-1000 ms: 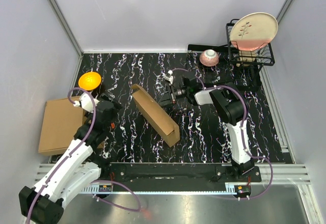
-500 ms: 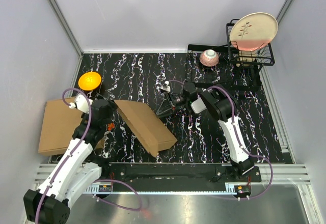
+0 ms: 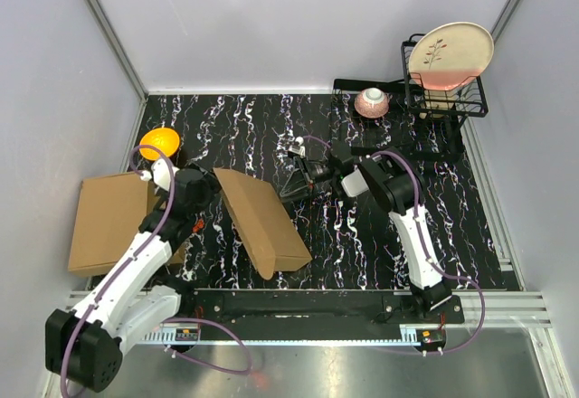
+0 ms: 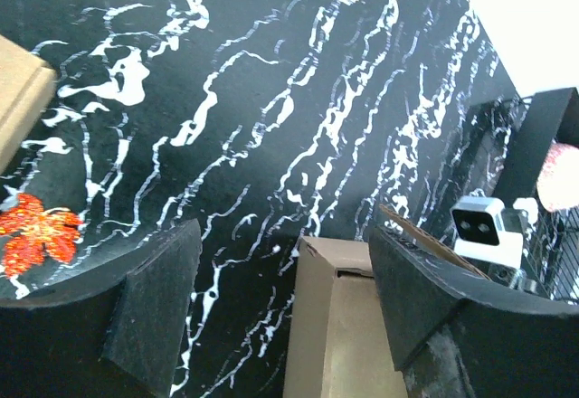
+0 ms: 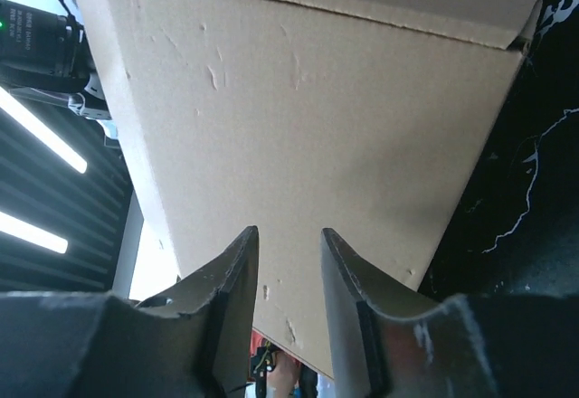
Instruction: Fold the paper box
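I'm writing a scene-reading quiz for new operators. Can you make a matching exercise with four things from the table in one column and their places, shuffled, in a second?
Things:
1. paper box
2. orange bowl
3. plate
4. pink bowl

Places:
A. standing upright in the wire rack at the far right corner
B. around the middle of the table
C. far left, just beyond the cardboard stack
D. just left of the wire rack

Pairs: 1-B, 2-C, 3-A, 4-D
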Controlling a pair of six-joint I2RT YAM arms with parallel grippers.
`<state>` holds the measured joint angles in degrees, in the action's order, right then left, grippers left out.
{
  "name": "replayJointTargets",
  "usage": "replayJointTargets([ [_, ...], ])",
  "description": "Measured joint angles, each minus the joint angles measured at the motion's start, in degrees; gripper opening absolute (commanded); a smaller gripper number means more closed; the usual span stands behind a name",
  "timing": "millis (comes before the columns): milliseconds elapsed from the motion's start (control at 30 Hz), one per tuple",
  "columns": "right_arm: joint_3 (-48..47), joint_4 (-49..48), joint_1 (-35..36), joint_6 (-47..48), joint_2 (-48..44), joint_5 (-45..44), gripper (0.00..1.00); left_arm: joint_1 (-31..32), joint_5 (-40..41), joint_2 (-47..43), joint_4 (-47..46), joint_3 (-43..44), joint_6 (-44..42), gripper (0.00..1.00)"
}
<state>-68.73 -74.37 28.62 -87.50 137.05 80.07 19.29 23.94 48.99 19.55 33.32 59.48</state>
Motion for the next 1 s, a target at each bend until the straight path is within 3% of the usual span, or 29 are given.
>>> replayJointTargets([
  [267,2.2,2.0,-3.9,5.5,-2.1,-1.1,0.39,5.4,0.3,4.7,-2.6,5.1,0.1,0.77],
  [333,2.9,8.7,-4.8,11.5,-4.6,-1.9,0.39,6.7,0.4,6.4,-3.3,6.4,0.1,0.77],
  [500,1.2,40.8,-5.4,37.1,-15.0,-9.8,0.36,8.2,0.6,8.6,-4.4,7.1,0.1,0.77],
  [567,0.0,47.0,-5.7,42.7,-17.1,-12.2,0.35,8.2,0.6,8.9,-4.9,7.1,0.1,0.77],
  [700,-1.0,55.0,-5.9,49.8,-18.3,-16.3,0.26,8.2,0.7,8.9,-5.5,7.1,0.1,0.78],
  [900,-1.4,65.9,-4.9,56.0,-18.3,-26.3,0.01,8.2,3.7,7.8,-5.0,7.1,-1.3,0.8],
  [1000,-1.5,68.3,-4.0,57.1,-18.3,-31.3,0.0,8.2,6.3,4.2,-3.5,6.9,-2.7,0.79],
])
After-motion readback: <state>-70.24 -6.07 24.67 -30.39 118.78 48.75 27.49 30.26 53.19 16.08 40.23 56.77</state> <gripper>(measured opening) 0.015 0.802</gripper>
